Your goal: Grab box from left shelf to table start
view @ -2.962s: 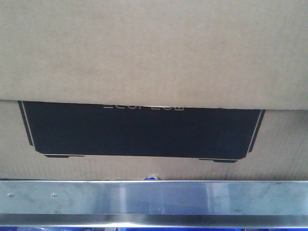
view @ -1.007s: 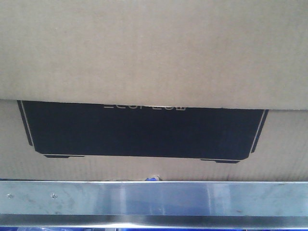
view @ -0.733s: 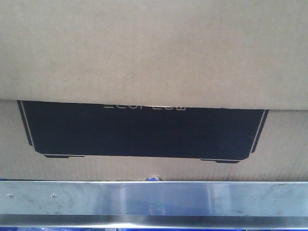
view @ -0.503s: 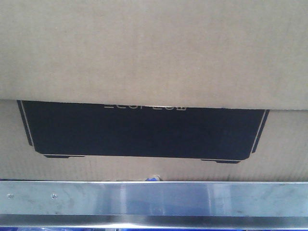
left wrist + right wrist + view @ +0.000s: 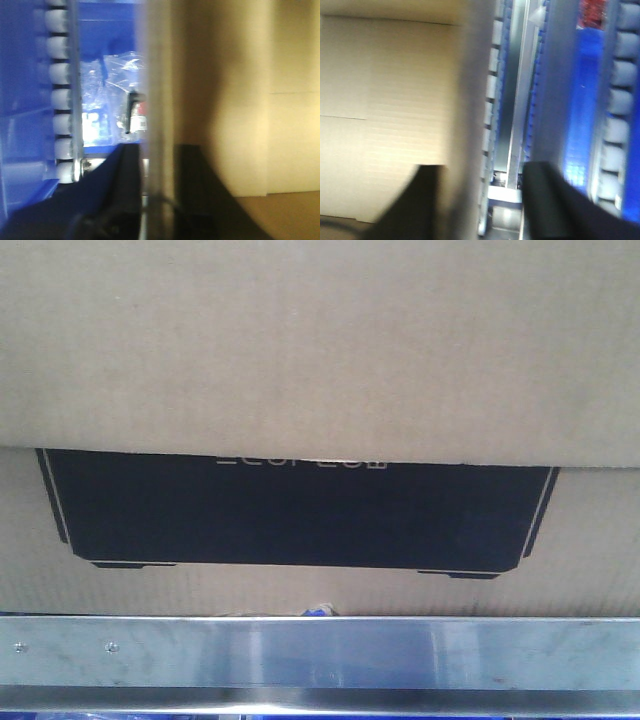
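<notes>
While the box (image 5: 320,360), likely bulky, stiff yet dentable, sits on the left shelf (image 5: 320,652), left claw (image 5: 159,150) and right claw (image 5: 481,170) straddle its side edges, best squeezed evenly; whether they pinch I cannot tell.

The box (image 5: 320,340) is dull brown cardboard with fine ribbing. It carries a large black print (image 5: 295,515) edged by a thin pale outline (image 5: 60,510), with pale lettering (image 5: 300,462) along its top. The shelf (image 5: 320,652) has a brushed silver front rail with a darker grey lower lip, small silver screws (image 5: 112,647) and a strip of blue beneath. In the wrist views the box looks yellowish tan, beside bright blue tracks (image 5: 20,100) lined with white rollers (image 5: 61,100); clear plastic (image 5: 112,85) glints white against the blue. The left end effector (image 5: 159,165) and the right end effector (image 5: 481,170) both have black fingers (image 5: 192,190).
</notes>
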Controlling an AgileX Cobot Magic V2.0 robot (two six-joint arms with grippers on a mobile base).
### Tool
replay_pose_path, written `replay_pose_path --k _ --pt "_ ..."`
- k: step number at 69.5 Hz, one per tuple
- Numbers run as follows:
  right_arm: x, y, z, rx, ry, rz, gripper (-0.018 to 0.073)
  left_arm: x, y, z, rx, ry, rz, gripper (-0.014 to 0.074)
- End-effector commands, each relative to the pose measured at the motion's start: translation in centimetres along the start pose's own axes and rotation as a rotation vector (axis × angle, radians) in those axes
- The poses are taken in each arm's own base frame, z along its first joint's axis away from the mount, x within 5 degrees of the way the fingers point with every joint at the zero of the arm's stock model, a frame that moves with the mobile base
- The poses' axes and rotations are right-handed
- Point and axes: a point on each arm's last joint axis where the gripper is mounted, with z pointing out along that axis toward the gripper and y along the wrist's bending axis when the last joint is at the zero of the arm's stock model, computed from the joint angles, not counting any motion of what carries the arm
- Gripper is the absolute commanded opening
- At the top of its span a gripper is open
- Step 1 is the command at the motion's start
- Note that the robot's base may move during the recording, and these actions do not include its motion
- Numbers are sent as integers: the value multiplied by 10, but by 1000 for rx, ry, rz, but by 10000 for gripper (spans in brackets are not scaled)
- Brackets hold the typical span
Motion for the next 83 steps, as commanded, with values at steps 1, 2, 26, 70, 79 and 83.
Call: replay_pose_path --k 1,2,26,70,79,83 --pt "-11 1 -7 9 -79 -29 269 -3 4 -13 -22 -55 -6 -83" --pt "-11 1 -5 9 -68 -30 238 -3 4 -13 -22 -55 -6 -82" --pt "-11 0 6 9 -26 -33 59 -7 4 -14 -18 -93 -9 -99" --pt "56 22 -110 -73 -327 -30 59 80 6 -124 118 -391 -138 -99" --pt "89 23 -118 -86 -362 -26 60 109 15 -123 136 -394 -143 -99" --pt "102 24 -123 -90 -382 -28 60 123 20 -124 139 -402 -144 -99"
